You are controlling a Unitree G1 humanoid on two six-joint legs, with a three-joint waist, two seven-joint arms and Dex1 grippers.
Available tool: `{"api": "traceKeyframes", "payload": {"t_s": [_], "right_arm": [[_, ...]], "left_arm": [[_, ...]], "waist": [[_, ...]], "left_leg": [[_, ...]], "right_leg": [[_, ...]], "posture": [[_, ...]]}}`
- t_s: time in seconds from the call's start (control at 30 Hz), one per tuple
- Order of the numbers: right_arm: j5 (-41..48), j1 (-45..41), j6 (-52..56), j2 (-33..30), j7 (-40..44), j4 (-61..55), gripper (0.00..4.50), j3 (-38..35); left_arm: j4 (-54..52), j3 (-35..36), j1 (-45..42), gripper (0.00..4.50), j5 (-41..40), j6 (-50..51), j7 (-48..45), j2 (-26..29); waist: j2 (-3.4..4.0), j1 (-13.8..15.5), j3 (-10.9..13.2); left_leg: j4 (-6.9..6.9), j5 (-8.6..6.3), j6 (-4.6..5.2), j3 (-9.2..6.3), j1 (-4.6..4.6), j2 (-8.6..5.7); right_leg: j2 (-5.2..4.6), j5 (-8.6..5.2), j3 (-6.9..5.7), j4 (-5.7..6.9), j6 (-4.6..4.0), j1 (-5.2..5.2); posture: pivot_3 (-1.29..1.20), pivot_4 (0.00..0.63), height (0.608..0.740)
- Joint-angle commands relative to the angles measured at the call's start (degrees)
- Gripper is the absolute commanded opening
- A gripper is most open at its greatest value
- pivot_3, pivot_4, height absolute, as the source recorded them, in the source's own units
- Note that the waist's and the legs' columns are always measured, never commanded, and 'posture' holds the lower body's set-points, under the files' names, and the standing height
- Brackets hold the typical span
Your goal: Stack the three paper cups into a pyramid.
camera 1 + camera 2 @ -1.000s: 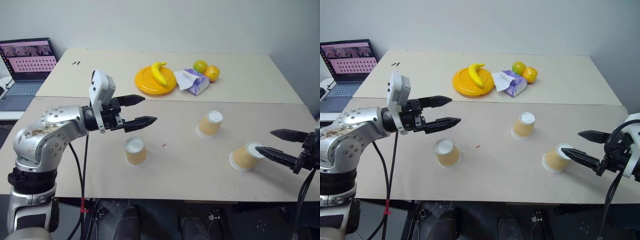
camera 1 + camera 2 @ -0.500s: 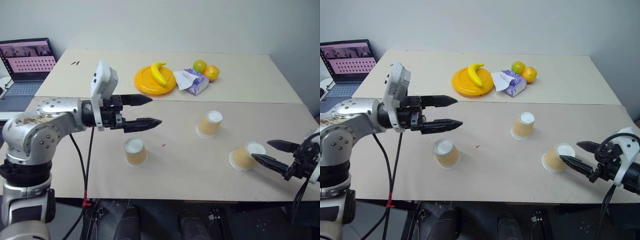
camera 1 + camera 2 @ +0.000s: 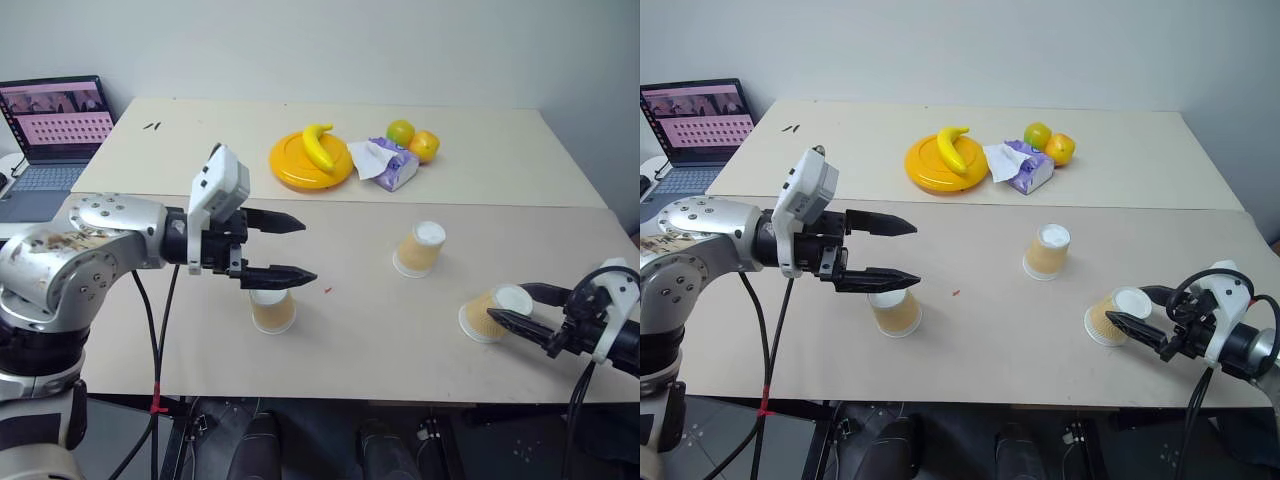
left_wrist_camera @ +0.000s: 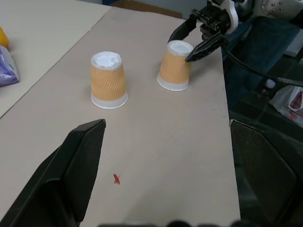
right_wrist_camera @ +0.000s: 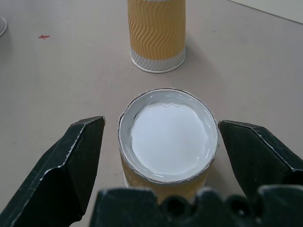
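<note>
Our three paper cups (image 3: 420, 248) stand apart, upside down on the desk (image 3: 360, 330), the right pincer (image 3: 510, 304) open around one, the left pincer (image 3: 290, 247) open above another, a banana plate (image 3: 310, 160) behind.

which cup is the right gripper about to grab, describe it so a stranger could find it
On the near table, look to its right end, where the open right gripper reaches in. Between its fingers stands a paper cup, upside down, tan with a white base. Unlike the other two cups, it is nearest the table's right edge.
</note>
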Motion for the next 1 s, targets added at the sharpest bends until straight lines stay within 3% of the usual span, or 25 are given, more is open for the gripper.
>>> {"api": "traceKeyframes", "payload": {"t_s": [0.03,0.07,0.1,0.23,0.43,0.73,0.9,1.0], "right_arm": [[-0.75,-0.94,-1.93,0.20,-0.59,0.62,4.50,-0.20],[-0.87,-1.12,-2.05,0.29,-0.82,0.92,4.50,0.01],[-0.90,-1.22,-2.14,0.35,-0.99,1.11,3.99,0.14],[-0.90,-1.66,-2.36,0.44,-1.52,0.17,2.87,0.50],[2.75,-6.79,3.76,-2.33,-3.25,-6.87,2.87,1.71],[11.33,-16.94,17.23,-7.39,-4.50,-18.45,2.87,9.81],[12.27,-20.84,19.28,-4.16,-7.81,-21.59,2.87,16.42],[9.31,-24.84,18.58,0.20,-10.11,-20.13,2.87,23.97]], "left_arm": [[-0.76,0.03,-1.34,4.49,1.31,-2.23,-1.64,0.86],[-0.60,-0.15,-1.46,4.49,1.73,-2.60,-1.98,0.90],[-0.50,-0.26,-1.53,4.50,2.06,-2.85,-2.24,0.91],[-0.10,-0.40,-1.82,4.50,2.70,-3.17,-3.01,0.84],[0.39,-0.68,-2.42,4.50,3.76,-3.65,-4.44,0.98],[0.82,-1.62,-2.81,4.50,5.18,-4.62,-5.31,0.13],[0.58,-2.67,-2.90,4.50,6.12,-5.20,-4.85,-1.18],[-0.69,-2.60,-1.87,4.50,6.05,-5.39,-4.89,-1.03]], "waist": [[0.00,0.00,0.00],[0.00,0.00,0.00],[0.00,0.01,0.00],[0.00,0.05,0.00],[0.01,-0.36,0.00],[-0.01,-0.54,0.01],[0.00,-0.47,0.01],[-0.03,-0.88,0.00]], "left_leg": [[0.00,0.00,0.00,-0.01,0.00,0.01],[0.00,0.00,0.00,0.00,0.00,0.00],[-0.01,0.00,0.00,0.00,0.00,0.00],[-0.01,0.00,0.00,0.00,0.00,0.00],[0.01,0.00,0.00,0.00,0.01,0.02],[0.00,0.00,0.01,-0.02,-0.04,0.01],[0.02,0.00,0.01,-0.02,-0.06,0.02],[0.02,0.00,0.01,-0.03,-0.06,0.03]], "right_leg": [[0.00,0.00,0.00,0.00,0.00,0.00],[0.00,0.00,0.00,0.00,0.00,0.00],[0.00,0.00,0.00,0.00,0.00,0.00],[0.00,0.00,0.00,0.00,0.00,0.00],[0.02,0.00,0.01,0.08,0.00,-0.02],[0.01,-0.01,0.00,0.05,0.00,-0.03],[0.01,-0.01,0.00,0.07,-0.01,-0.08],[0.03,-0.01,0.00,0.10,-0.01,-0.10]], "posture": [[0.00,0.150,0.732],[0.00,0.150,0.732],[0.00,0.150,0.732],[0.00,0.150,0.732],[0.00,0.150,0.732],[0.00,0.150,0.732],[0.00,0.150,0.732],[0.00,0.150,0.732]]}}
